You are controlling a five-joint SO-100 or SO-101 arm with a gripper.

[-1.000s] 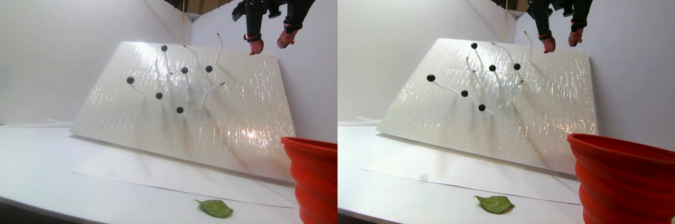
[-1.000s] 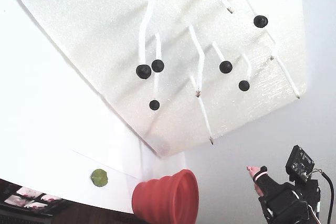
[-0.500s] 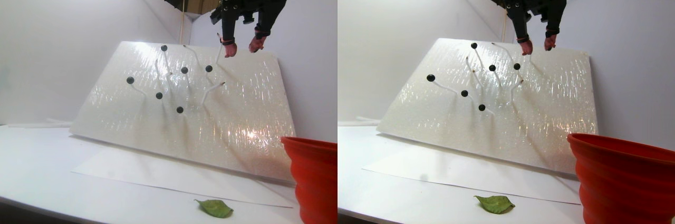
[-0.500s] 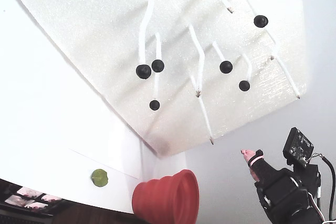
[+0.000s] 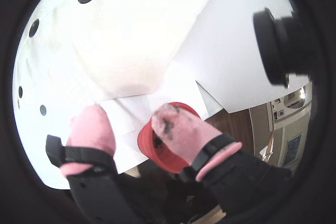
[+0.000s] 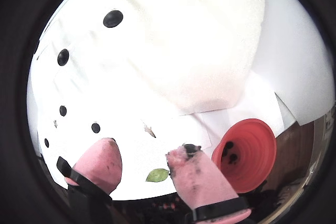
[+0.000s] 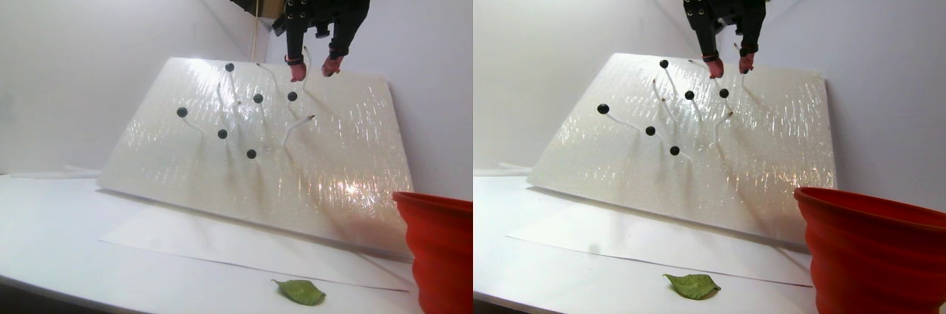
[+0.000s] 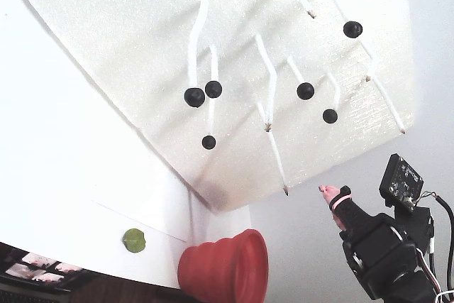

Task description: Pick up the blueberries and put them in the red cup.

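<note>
Six blueberries below open fingers.

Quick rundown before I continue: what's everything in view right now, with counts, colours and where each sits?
Small round matte black-blue blueberries: six, on thin white stems sticking out of the board; two more dark ones show inside the cup in a wrist view.
White glittery foam board: one, leaning against the back wall.
Red ribbed soft cup: one, on the table in front of the board.
Green leaf: one, on the white table, left of the cup in the stereo pair view.
Black claw: one, pink fingertip pads, open, empty, near the board's upper part.
</note>
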